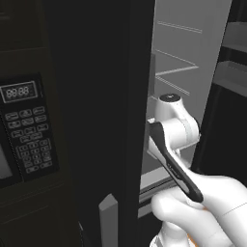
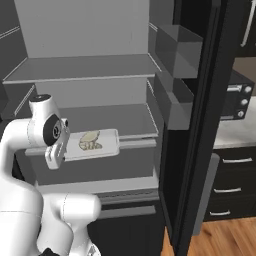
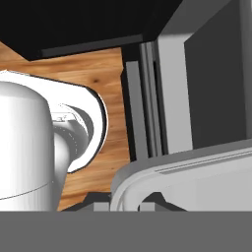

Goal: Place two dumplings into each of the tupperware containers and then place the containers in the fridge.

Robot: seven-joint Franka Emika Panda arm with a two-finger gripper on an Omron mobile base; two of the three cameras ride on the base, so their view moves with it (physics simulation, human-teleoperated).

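The fridge (image 2: 85, 30) stands open, showing pale grey walls and shelves (image 2: 80, 67). One tupperware container (image 2: 92, 143) hangs level in front of the lower shelf (image 2: 110, 120), with beige dumplings (image 2: 90, 141) visible inside it. My gripper (image 2: 64, 150) is shut on the container's left end. In the hand view the container's rounded rim (image 3: 187, 172) runs from between my gripper (image 3: 125, 205) towards the right. In the left base view my arm (image 1: 173, 130) reaches into the fridge (image 1: 178, 62) past its black front (image 1: 101, 96).
The open fridge door with grey bins (image 2: 175, 75) stands edge-on to the right. Beyond it are counter drawers (image 2: 230, 190) and wood floor (image 2: 220, 240). A black microwave with keypad (image 1: 26, 130) sits left of the fridge.
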